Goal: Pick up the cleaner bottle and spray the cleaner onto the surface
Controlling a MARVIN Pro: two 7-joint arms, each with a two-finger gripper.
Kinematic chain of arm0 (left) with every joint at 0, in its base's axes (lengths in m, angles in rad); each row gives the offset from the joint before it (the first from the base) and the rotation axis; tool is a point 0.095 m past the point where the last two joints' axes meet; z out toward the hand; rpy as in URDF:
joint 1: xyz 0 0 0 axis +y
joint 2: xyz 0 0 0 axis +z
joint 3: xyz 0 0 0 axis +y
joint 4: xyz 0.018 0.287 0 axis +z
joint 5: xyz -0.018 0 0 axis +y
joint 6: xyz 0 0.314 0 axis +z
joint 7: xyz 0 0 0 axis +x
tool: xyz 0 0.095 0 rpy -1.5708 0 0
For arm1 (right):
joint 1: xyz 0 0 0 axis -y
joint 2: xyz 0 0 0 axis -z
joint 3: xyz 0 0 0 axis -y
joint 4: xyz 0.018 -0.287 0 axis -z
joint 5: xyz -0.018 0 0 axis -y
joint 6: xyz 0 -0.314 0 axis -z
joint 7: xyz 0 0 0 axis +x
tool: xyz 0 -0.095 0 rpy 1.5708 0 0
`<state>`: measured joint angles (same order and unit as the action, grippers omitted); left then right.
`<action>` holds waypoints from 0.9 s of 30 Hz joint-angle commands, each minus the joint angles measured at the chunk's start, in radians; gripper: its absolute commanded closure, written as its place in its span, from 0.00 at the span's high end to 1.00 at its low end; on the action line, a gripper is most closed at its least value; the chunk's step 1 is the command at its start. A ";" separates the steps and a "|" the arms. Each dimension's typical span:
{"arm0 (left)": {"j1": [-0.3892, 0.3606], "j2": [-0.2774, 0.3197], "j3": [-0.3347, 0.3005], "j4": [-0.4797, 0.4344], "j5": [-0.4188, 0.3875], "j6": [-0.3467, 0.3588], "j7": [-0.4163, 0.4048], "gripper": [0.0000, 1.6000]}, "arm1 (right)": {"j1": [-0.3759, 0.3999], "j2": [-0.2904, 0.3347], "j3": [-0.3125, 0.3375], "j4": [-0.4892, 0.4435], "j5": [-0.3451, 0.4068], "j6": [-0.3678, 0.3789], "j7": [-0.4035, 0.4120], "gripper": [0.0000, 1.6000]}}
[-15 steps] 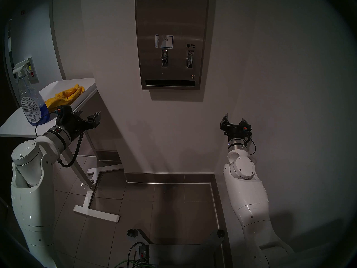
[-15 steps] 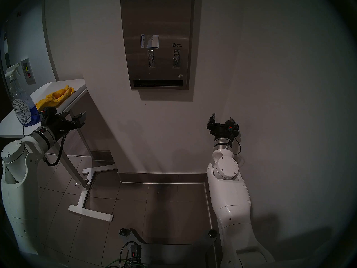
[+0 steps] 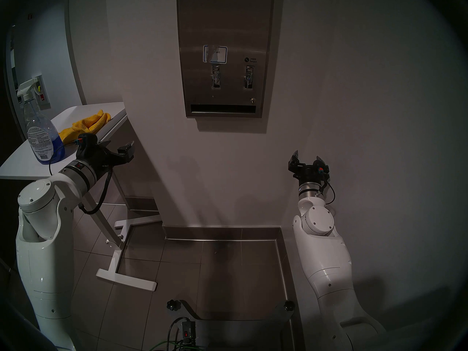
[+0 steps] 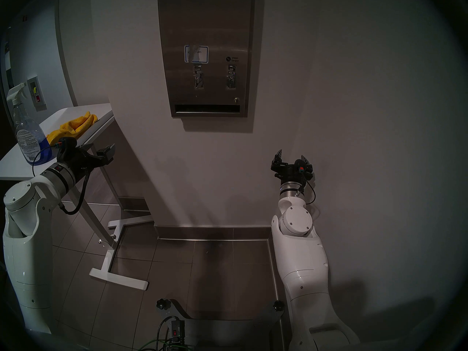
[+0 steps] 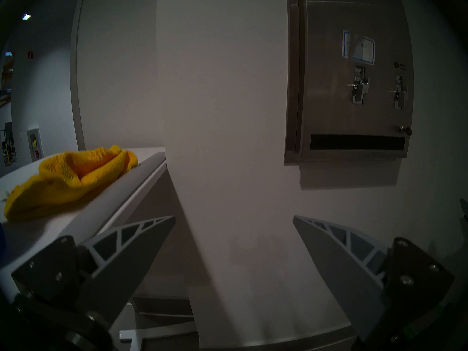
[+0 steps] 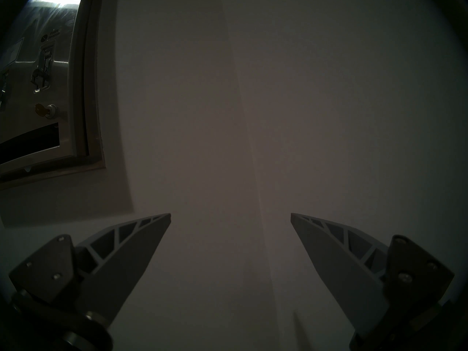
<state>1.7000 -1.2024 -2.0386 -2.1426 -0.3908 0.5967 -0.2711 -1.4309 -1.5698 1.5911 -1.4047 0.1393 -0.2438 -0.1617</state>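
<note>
Right now the cleaner bottle (image 3: 40, 130) stands straight up at the near left corner of the counter (image 3: 22, 165), beside a yellow cloth (image 3: 86, 126). The left gripper (image 3: 117, 150) is much nearer; its jaws are wide open, empty, and point past the bottle, which sits to their left. The right gripper (image 3: 307, 156), jaws open too, is far away.

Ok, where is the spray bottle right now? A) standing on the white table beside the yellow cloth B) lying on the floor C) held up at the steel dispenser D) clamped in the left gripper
A: the spray bottle stands upright on the white table next to the yellow cloth, with the open left gripper empty beside the table.
</note>
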 commanded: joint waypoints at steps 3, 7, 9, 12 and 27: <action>-0.136 0.112 -0.033 -0.056 -0.011 -0.039 0.044 1.00 | 0.027 0.001 0.000 -0.028 -0.001 -0.009 0.001 1.00; -0.164 0.165 -0.050 -0.058 -0.017 -0.047 0.060 1.00 | 0.028 0.001 0.000 -0.026 -0.001 -0.009 0.001 1.00; -0.173 0.179 -0.061 -0.060 -0.020 -0.053 0.070 1.00 | 0.028 0.001 0.000 -0.025 -0.001 -0.009 0.001 1.00; -0.200 0.210 -0.066 -0.048 -0.025 -0.054 0.077 1.00 | 0.029 0.001 0.000 -0.024 -0.001 -0.010 0.001 1.00; -0.318 0.359 -0.143 0.032 -0.082 -0.077 0.121 1.00 | 0.030 0.001 0.000 -0.017 -0.001 -0.010 0.001 1.00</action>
<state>1.4802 -0.9409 -2.1326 -2.1272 -0.4466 0.5483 -0.1648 -1.4307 -1.5698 1.5911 -1.3909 0.1392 -0.2441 -0.1614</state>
